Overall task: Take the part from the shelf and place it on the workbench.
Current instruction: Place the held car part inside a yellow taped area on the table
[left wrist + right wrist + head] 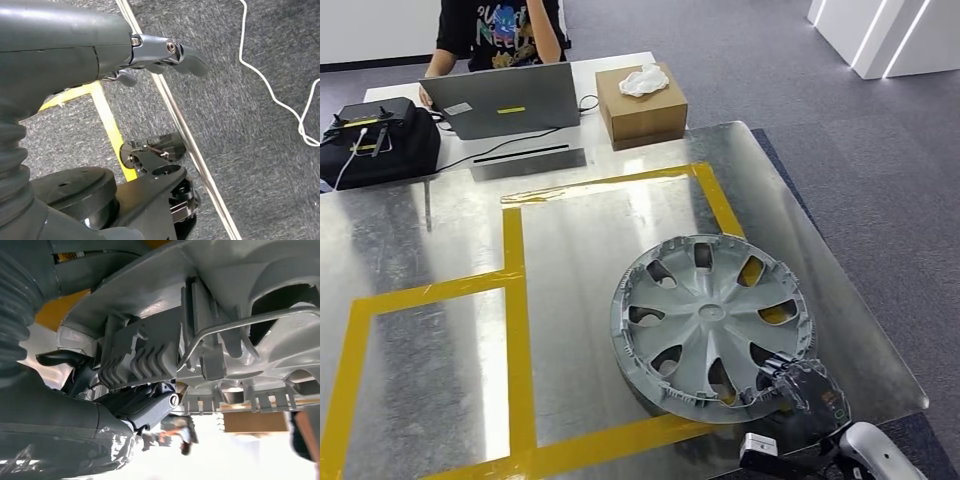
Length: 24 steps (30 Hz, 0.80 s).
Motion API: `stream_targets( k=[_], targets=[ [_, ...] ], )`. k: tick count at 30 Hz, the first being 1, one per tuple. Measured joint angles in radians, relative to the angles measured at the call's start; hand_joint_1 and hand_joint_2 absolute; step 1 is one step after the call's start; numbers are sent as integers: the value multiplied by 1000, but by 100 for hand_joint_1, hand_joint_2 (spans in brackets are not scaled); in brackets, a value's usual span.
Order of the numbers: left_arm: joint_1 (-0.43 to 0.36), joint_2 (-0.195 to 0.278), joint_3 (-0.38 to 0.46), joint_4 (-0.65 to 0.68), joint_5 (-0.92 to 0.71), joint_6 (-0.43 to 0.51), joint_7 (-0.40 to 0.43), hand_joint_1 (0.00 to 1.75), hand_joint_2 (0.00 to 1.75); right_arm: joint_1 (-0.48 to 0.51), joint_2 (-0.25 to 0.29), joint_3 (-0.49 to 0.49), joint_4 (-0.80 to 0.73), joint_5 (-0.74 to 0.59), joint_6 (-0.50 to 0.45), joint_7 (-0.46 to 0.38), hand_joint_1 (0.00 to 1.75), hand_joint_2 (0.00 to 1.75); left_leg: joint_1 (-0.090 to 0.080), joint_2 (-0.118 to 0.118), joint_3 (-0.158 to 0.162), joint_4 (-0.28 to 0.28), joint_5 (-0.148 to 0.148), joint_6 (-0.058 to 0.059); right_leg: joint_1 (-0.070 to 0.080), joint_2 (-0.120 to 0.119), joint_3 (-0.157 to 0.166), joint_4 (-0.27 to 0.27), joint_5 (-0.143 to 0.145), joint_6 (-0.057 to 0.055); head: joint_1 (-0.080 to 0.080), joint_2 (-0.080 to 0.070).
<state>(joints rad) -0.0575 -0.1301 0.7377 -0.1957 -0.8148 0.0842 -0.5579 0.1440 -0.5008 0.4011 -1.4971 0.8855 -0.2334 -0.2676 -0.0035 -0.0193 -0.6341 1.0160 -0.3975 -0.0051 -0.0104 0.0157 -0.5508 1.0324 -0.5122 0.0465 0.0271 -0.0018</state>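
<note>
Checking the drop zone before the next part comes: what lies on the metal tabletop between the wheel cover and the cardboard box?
In the head view, only a strip of yellow tape crosses the bare metal between the wheel cover and the cardboard box.

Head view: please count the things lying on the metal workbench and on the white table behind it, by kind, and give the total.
Wheel cover: 1
Laptop: 1
Cardboard box: 1
White cloth: 1
Black bag: 1
Controller: 1
Total: 6
</note>
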Motion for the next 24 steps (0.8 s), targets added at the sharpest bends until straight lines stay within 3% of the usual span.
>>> stream_targets(
  k=[6, 12, 15, 20, 24],
  targets=[
    [-6, 0, -26, -1, -43, 44, 2, 0, 175, -103, -18, 32, 69, 98, -7, -2, 175, 175, 0, 0, -2, 0, 4, 1, 0, -1, 0, -1, 4, 1, 0, 0],
    [-8, 2, -46, -2, -60, 38, 3, 0, 175, -150, -26, 43, 113, 118, -15, -30, 175, 175, 0, 0, -5, 0, 8, 2, 0, -1, -3, -2, 9, 2, 0, 0],
    [-11, 3, -58, -2, -75, 24, 13, 0, 175, -229, -21, 58, 190, 158, -6, -44, 175, 175, 0, 0, -7, 0, 11, 2, 1, 1, -6, -3, 12, 1, 0, 0],
    [-18, 4, -82, -2, -99, 1, 37, 0, 175, -356, 22, 88, 353, 178, -25, -88, 175, 175, 2, 0, -8, -1, 13, -1, 2, 1, -7, -4, 11, -4, 0, 0],
    [-22, 5, -104, -2, -122, -16, 59, 0, 175, -436, 93, 127, 480, 203, -81, -99, 175, 175, 5, 3, -8, -1, 12, -2, 5, 6, -7, -5, 12, -5, 0, 0]
  ],
)
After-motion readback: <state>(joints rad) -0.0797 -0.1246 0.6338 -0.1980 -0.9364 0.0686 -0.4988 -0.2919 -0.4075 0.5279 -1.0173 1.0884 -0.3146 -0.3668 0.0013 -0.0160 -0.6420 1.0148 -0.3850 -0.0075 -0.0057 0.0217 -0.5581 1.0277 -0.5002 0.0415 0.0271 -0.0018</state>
